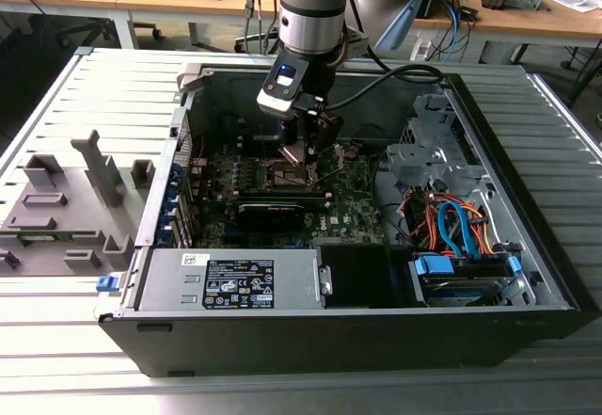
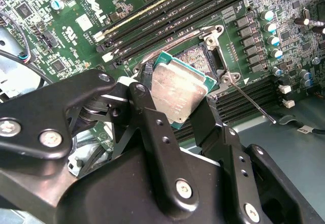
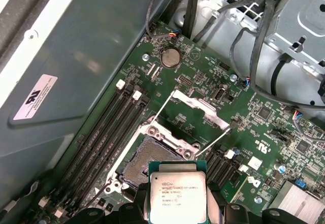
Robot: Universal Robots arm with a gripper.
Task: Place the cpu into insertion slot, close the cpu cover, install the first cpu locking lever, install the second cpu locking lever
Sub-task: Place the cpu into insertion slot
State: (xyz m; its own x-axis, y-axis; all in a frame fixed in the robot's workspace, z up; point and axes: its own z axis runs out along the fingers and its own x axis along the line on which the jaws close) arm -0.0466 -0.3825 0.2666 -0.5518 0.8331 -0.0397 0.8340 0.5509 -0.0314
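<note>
My gripper [image 1: 299,150] hangs inside the open computer case, shut on the cpu [image 2: 180,92] by its two opposite edges. The chip is a silvery square with a green rim, held tilted just above the insertion slot [image 3: 144,165]. The slot lies open, its dark pin field bare. The black fingers [image 2: 152,127] cover part of the slot in the second wrist view. Beyond the slot the cpu cover [image 3: 198,103] stands swung up and open. Two thin wire locking levers [image 3: 213,142] are released and stick out beside it. In the first wrist view the cpu [image 3: 177,193] shows its printed face.
Long black memory slots [image 3: 109,132] flank the socket on both sides. A power supply [image 1: 235,281] sits at the case front, and a drive cage with orange and blue cables [image 1: 451,227] stands at the exterior view's right. A grey fixture [image 1: 66,208] lies outside the case.
</note>
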